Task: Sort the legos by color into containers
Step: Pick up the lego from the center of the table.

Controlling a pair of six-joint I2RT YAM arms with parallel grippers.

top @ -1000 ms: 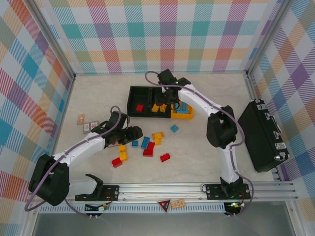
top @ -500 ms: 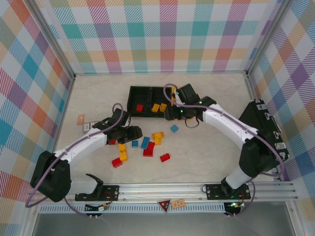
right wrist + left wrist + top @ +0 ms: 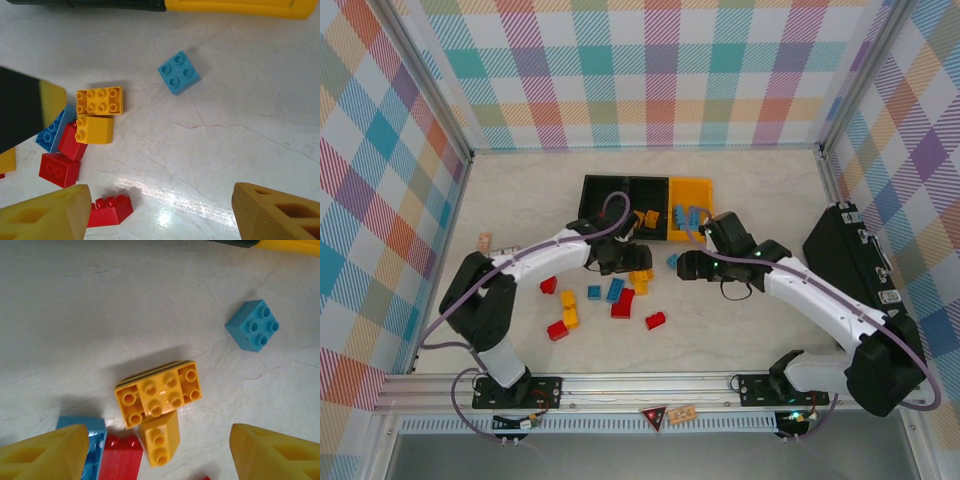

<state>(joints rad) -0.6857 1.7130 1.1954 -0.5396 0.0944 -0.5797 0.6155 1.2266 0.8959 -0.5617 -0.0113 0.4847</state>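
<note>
Left jaws and right jaws both agape, empty, above scattered legos [image 3: 158, 394] just before the containers [image 3: 692, 192]

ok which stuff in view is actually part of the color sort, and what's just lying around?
Job: red legos, yellow legos, blue legos, the three joined containers.
Lying about: black case, tan card, small front tags.

Nothing legible anywhere: the small tags [image 3: 681, 411] on the front rail [image 3: 640, 384] are too tiny to read.
</note>
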